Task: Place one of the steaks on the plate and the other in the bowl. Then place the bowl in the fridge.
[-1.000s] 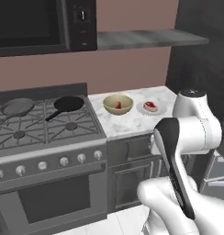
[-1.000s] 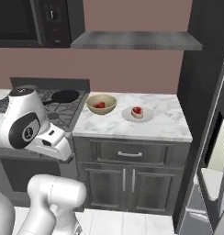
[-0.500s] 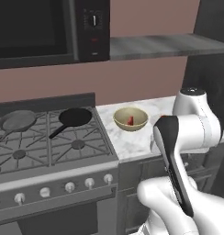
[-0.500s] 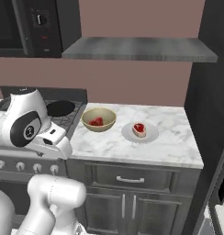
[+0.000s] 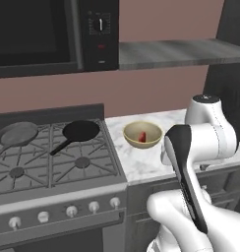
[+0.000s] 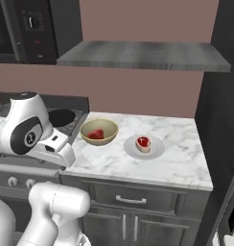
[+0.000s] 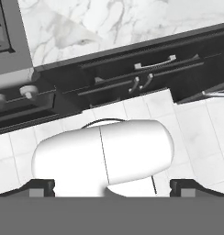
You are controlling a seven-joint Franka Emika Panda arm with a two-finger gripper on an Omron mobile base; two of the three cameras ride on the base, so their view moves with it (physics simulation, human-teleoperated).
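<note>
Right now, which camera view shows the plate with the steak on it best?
The right base view: the plate lies whole on the marble counter, a steak on it, beside the bowl. In the left base view the arm hides it. The hand view looks at cabinets and floor.

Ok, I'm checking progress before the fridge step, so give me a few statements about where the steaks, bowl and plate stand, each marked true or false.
1. One steak lies in the bowl. True.
2. The plate is bare. False: the other steak lies on it.
3. The bowl stands on the counter, beside the plate. True.
4. The gripper is shut on the bowl. False: its jaws are wide open and hold nothing.
5. The bowl sits on a stove burner. False: it stands on the marble beside the stove.
</note>
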